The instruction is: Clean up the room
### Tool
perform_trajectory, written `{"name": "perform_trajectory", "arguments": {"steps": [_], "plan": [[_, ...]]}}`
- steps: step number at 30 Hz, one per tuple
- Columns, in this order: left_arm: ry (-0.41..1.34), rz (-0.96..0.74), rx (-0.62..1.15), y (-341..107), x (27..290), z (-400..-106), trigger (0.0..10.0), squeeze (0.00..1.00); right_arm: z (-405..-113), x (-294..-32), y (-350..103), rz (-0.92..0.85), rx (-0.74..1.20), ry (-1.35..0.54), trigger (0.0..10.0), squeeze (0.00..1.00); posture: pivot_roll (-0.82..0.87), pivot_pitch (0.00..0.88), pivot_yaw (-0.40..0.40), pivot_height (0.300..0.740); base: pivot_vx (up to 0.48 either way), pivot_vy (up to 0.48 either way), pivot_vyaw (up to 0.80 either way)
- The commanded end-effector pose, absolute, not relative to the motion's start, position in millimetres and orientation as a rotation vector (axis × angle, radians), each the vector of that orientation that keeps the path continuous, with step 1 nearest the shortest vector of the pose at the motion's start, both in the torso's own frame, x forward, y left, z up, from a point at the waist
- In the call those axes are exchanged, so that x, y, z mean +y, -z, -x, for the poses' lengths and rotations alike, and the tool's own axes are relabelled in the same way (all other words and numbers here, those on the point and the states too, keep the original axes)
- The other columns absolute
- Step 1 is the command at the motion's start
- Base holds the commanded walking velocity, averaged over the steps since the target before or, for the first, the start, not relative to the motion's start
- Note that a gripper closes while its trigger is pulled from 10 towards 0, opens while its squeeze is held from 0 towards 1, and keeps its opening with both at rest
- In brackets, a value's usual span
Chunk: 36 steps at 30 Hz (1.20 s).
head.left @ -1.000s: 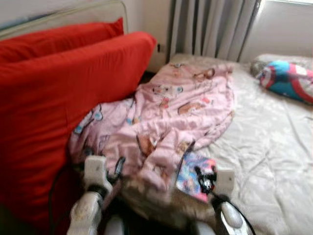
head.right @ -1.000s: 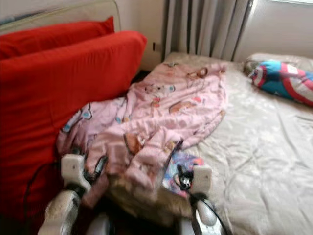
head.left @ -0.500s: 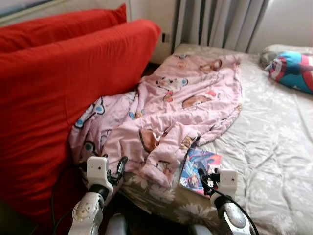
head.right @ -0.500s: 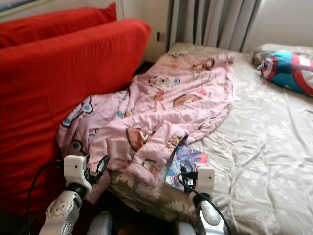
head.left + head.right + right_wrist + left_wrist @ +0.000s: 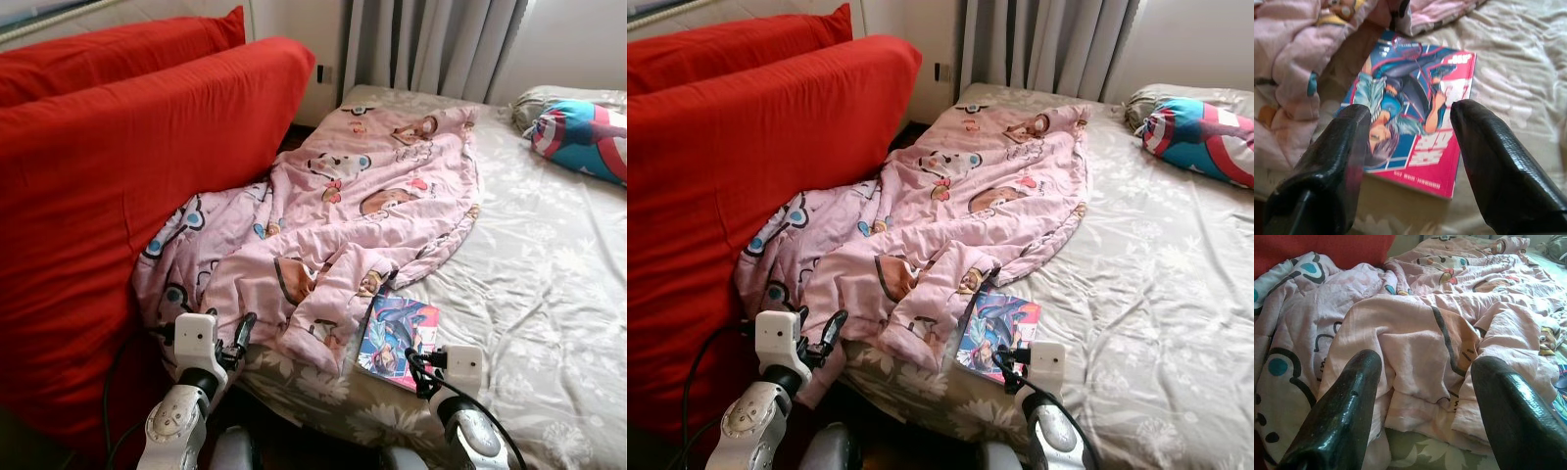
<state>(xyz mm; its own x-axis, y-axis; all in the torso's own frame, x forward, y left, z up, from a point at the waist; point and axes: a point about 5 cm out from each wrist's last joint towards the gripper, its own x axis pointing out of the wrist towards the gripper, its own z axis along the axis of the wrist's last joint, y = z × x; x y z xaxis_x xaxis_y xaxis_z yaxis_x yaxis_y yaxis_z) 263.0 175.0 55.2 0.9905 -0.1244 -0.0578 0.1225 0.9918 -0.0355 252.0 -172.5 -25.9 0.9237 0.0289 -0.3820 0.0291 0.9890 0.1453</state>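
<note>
One magazine [image 5: 1415, 122] lies on the bed [image 5: 549, 284] beside one pink blanket [image 5: 343, 225] — the right gripper [image 5: 1410, 142] and left gripper [image 5: 1425, 401] both hover unclenched; two red cushions [image 5: 127, 166] stand alongside.

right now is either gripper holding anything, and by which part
Nothing is held. The right gripper is open above the comic book; the left gripper is open before the pink blanket.

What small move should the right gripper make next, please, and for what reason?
Probably ease the right gripper forward and down onto the book. Its fingers are open and aimed at the book, which lies flat on the bed beside the pink blanket, not yet held. The left gripper is open before the blanket.
</note>
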Motion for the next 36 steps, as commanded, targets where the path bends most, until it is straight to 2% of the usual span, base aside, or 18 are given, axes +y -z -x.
{"name": "perform_trajectory", "arguments": {"steps": [1,9,14,24,36], "plan": [[0.125,0.034,0.070,-54.6,175.0,-263.3,10.0,0.00,-250.4,-174.9,27.2,-0.151,0.398,0.008,10.0,0.00,-0.04,0.055,-0.031,0.610,0.000,0.000,0.00],[0.135,0.034,0.077,-53.6,173.5,-262.9,10.0,0.00,-251.5,-173.9,28.2,-0.155,0.411,0.011,10.0,0.00,-0.03,0.054,-0.031,0.610,0.000,0.000,0.00],[0.142,0.032,0.081,-53.2,172.8,-262.8,10.0,0.00,-262.8,-167.9,23.9,-0.159,0.435,0.008,10.0,0.00,-0.03,0.054,-0.030,0.610,0.000,0.000,0.00],[0.144,0.031,0.081,-53.6,172.2,-262.8,10.0,0.00,-253.9,-173.5,27.8,-0.183,0.418,0.015,10.0,0.00,-0.03,0.054,-0.029,0.601,0.000,0.000,0.00],[0.139,0.035,0.084,-53.8,172.1,-263.0,10.0,0.00,-261.1,-168.2,22.8,-0.186,0.400,0.001,10.0,0.00,-0.03,0.055,-0.029,0.601,0.000,0.000,0.00]]}}
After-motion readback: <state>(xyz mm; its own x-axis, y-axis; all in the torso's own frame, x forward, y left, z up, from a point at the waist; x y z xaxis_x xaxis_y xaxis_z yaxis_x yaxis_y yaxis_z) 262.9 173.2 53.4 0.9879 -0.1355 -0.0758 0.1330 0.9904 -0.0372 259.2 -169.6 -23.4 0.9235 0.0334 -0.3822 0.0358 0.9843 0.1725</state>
